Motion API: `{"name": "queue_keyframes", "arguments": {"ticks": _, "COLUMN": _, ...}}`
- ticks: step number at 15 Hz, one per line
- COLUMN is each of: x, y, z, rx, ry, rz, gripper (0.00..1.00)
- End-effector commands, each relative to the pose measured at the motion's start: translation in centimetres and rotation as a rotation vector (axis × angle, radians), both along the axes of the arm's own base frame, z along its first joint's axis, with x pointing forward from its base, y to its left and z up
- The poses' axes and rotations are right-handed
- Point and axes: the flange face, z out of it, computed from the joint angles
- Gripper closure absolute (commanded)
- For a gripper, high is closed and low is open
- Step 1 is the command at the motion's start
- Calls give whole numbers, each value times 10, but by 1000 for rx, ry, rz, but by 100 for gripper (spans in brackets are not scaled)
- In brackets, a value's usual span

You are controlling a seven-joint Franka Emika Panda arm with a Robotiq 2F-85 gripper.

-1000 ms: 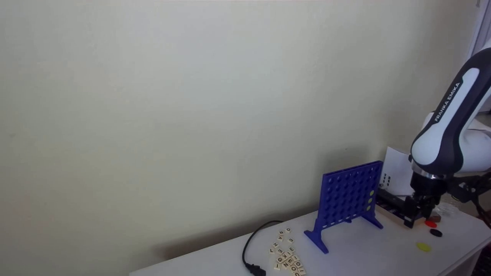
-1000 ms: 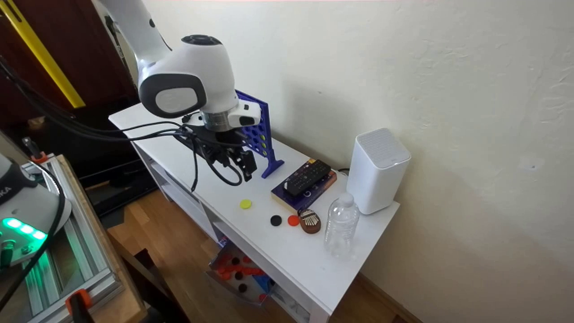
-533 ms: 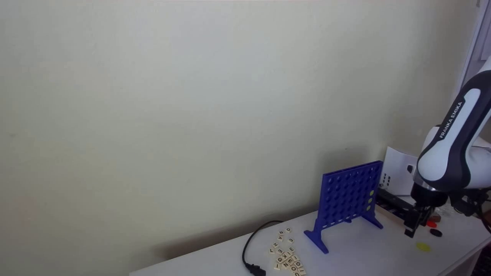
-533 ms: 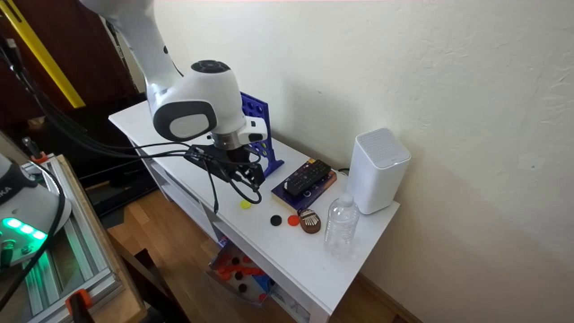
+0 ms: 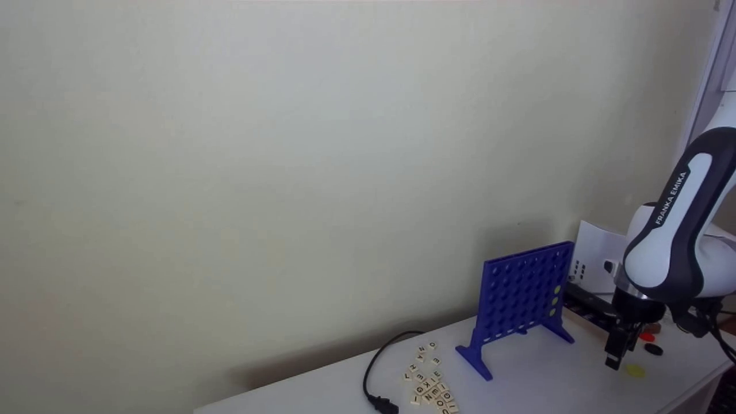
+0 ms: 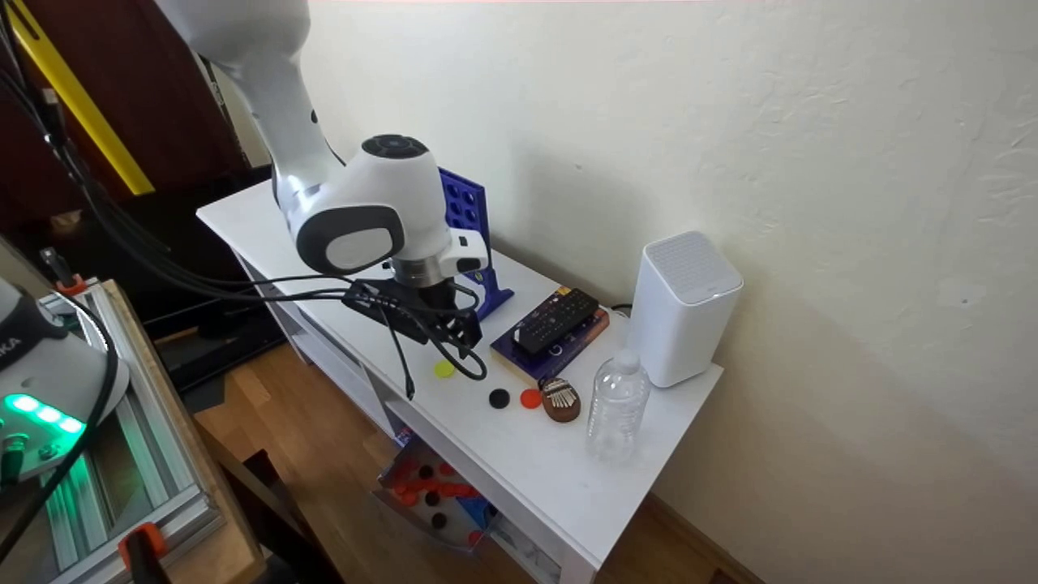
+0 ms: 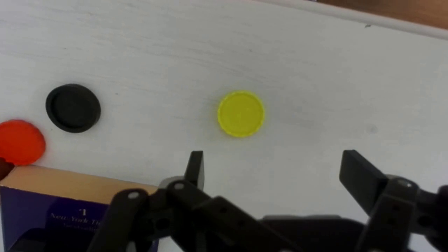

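Below the pincer (image 7: 273,164), toward the table edge (image 7: 350,14) | yellow disc (image 7: 241,113), near but apart | pincer spread wide

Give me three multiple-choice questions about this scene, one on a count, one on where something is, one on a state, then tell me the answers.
1. How many yellow discs show in the blue rack?
A. One
B. Three
C. Six

2. Where is the loose yellow disc?
A. In the blue rack
B. Leaning on the blue rack
C. On the white tabletop

3. How does the gripper stand?
A. Open, empty
B. Shut, empty
C. Shut on a disc

1 B: an exterior view shows three, in a single column.
2 C: the wrist view shows it lying flat there.
3 A: in the wrist view its jaws are wide apart, with nothing gripped.
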Motion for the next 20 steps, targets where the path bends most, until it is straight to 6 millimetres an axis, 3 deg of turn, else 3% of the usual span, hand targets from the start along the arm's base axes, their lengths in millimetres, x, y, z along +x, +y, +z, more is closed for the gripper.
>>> {"name": "queue_keyframes", "arguments": {"ticks": 1, "x": -2, "y": 1, "z": -11, "rx": -4, "ry": -16, "rz": 4, "gripper": 0}}
{"name": "queue_keyframes", "arguments": {"ticks": 9, "x": -14, "y": -6, "z": -27, "rx": 1, "ry": -39, "rz": -34, "gripper": 1}}
{"name": "queue_keyframes", "arguments": {"ticks": 10, "x": -15, "y": -7, "z": -28, "rx": 1, "ry": -41, "rz": -39, "gripper": 6}}
{"name": "queue_keyframes", "arguments": {"ticks": 11, "x": -15, "y": -8, "z": -28, "rx": 0, "ry": -44, "rz": -41, "gripper": 26}}
{"name": "queue_keyframes", "arguments": {"ticks": 12, "x": -16, "y": -9, "z": -29, "rx": -1, "ry": -46, "rz": -43, "gripper": 29}}
{"name": "queue_keyframes", "arguments": {"ticks": 16, "x": -15, "y": -12, "z": -27, "rx": -9, "ry": -56, "rz": -51, "gripper": 57}}
{"name": "queue_keyframes", "arguments": {"ticks": 17, "x": -15, "y": -12, "z": -26, "rx": -11, "ry": -57, "rz": -52, "gripper": 60}}
{"name": "queue_keyframes", "arguments": {"ticks": 18, "x": -15, "y": -13, "z": -26, "rx": -16, "ry": -58, "rz": -53, "gripper": 30}}
{"name": "queue_keyframes", "arguments": {"ticks": 20, "x": -16, "y": -14, "z": -26, "rx": -22, "ry": -55, "rz": -56, "gripper": 23}}
